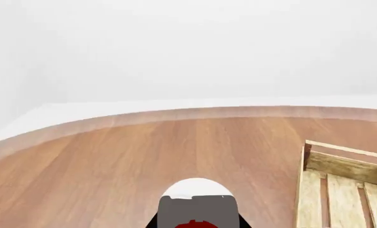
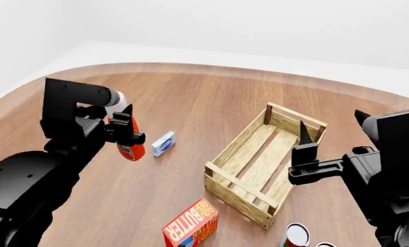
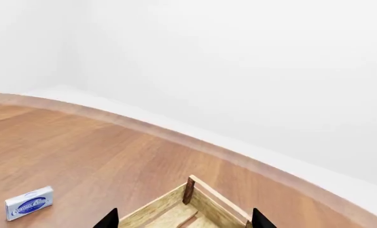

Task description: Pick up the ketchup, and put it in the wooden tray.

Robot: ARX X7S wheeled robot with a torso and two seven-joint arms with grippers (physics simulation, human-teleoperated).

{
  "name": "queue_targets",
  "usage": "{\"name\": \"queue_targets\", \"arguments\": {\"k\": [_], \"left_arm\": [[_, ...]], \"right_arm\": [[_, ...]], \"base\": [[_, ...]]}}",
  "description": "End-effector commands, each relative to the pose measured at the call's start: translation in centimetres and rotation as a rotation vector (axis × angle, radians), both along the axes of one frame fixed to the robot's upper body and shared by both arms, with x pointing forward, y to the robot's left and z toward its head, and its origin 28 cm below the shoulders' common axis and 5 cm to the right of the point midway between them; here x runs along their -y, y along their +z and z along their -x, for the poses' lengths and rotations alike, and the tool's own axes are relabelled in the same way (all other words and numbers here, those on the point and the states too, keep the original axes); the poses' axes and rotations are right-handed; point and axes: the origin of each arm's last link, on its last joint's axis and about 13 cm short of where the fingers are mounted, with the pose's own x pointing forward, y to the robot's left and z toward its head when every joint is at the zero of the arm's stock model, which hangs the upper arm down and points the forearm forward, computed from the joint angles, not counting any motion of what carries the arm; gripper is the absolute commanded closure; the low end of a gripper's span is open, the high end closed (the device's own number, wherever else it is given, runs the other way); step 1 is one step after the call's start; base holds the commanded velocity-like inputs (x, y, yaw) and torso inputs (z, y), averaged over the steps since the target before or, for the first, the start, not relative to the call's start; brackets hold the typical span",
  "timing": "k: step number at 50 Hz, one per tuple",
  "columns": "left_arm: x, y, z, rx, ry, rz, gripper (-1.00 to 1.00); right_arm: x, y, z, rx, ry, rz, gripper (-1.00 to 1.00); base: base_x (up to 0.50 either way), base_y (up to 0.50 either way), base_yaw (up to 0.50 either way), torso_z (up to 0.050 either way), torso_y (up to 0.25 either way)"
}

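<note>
Your left claw (image 2: 126, 135) clamps the orange-red squeeze bottle of ketchup (image 2: 130, 146), lifted off the brown wooden tabletop (image 2: 190, 103) | small blue-white box (image 2: 163, 143) just right of it | pale slatted wooden tray (image 2: 259, 164) well apart, centre-right | right claw (image 2: 305, 149) above tray's right side, prongs spread, gripping nothing

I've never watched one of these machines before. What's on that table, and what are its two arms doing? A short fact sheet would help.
Surface: wooden table
Left gripper: jaws shut on the ketchup, held above the table
Right gripper: jaws open, holding nothing, over the wooden tray
Wooden tray contents: nothing inside
Other items: small blue-and-white box between ketchup and tray; red butter box near the front edge; tin cans at the tray's near corner
Task status: ketchup not yet in tray
</note>
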Motion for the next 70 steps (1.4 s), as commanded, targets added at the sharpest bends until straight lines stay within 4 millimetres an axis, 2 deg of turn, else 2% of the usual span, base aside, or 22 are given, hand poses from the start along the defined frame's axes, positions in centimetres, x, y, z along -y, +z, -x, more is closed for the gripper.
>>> {"name": "queue_targets", "arguments": {"k": [1, 9, 19, 24, 32, 40, 48, 58, 70], "left_arm": [[5.9, 5.2, -3.0, 0.006, -0.239, -0.068, 1.00], [10.2, 6.3, -6.0, -0.044, -0.322, -0.084, 1.00], [14.4, 6.2, -8.5, -0.060, -0.395, -0.089, 1.00], [16.4, 6.1, -9.3, -0.066, -0.430, -0.091, 1.00], [18.7, 5.5, -10.5, -0.089, -0.472, -0.087, 1.00], [19.0, 4.9, -10.8, -0.102, -0.478, -0.072, 1.00], [18.7, 3.4, -11.1, -0.129, -0.469, -0.060, 1.00], [18.8, 3.4, -11.1, -0.125, -0.457, 0.010, 1.00], [19.4, 2.9, -10.8, -0.122, -0.483, 0.091, 1.00]], "right_arm": [[1.7, 0.6, 5.1, 0.036, -0.111, -0.027, -1.00], [3.3, -0.1, 9.2, 0.062, -0.227, -0.072, -1.00], [4.4, -1.1, 14.4, 0.110, -0.345, -0.106, -1.00], [4.8, -1.4, 15.6, 0.123, -0.386, -0.109, -1.00], [5.3, -1.3, 16.2, 0.133, -0.419, -0.111, -1.00], [5.7, -1.4, 16.8, 0.140, -0.444, -0.118, -1.00], [6.0, -1.4, 16.6, 0.143, -0.457, -0.126, -1.00], [6.3, -1.4, 16.5, 0.139, -0.463, -0.132, -1.00], [7.5, -1.6, 18.9, 0.142, -0.473, -0.143, -1.00]], "base": [[0.00, 0.00, 0.00, 0.000, 0.000], [0.00, 0.00, 0.00, 0.000, 0.000], [0.00, 0.00, 0.00, 0.000, 0.000], [0.00, 0.00, 0.00, 0.000, 0.000], [0.00, 0.00, 0.00, 0.000, 0.000], [0.00, 0.00, 0.00, 0.000, 0.000], [0.00, 0.00, 0.00, 0.000, 0.000], [0.00, 0.00, 0.00, 0.000, -0.101], [0.00, 0.00, 0.00, 0.000, -0.164]]}}
